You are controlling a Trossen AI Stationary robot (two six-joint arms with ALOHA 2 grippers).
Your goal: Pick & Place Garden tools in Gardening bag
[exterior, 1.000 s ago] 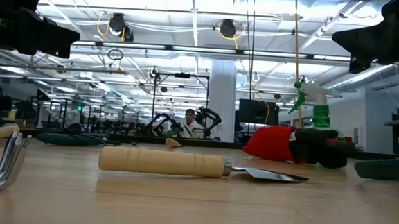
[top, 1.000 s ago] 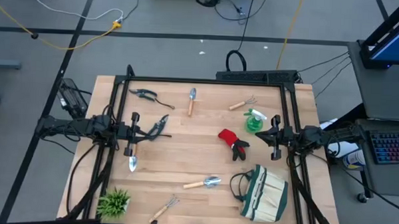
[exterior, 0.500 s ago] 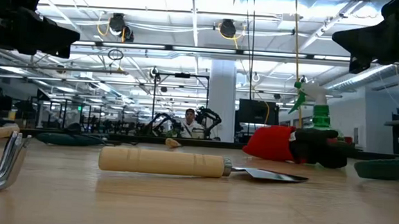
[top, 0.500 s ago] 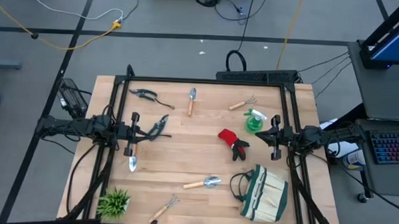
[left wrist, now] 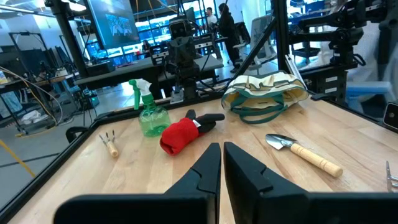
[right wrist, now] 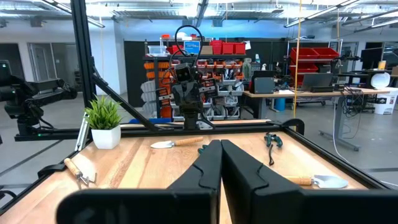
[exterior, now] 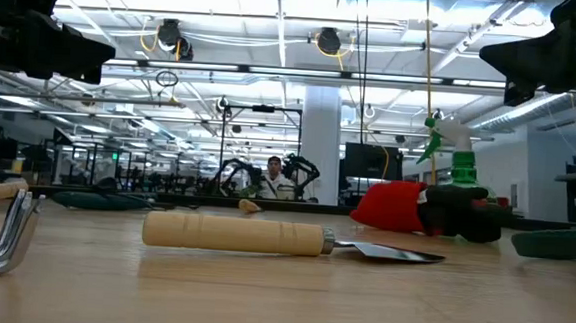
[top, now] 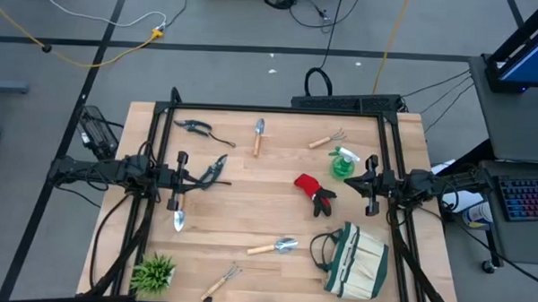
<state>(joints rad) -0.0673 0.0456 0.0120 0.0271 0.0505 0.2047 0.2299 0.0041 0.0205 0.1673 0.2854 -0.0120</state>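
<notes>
Overhead, table-level, two facing wrist views.

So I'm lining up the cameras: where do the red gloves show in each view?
High view: red gloves right of centre, below the green spray bottle.
Low view: gloves right of centre, bottle standing behind them.
Left wrist view: gloves mid-picture, next to the bottle.
Right wrist view: not in it.
Shared landmark: the green spray bottle.

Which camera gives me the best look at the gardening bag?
The left wrist view shows the gardening bag best: its open mouth, cream canvas and green trim show from the side. The high view shows the bag from above, small, near the table's front right. The low view shows at most a dark green edge at far right. The right wrist view misses it.
</notes>
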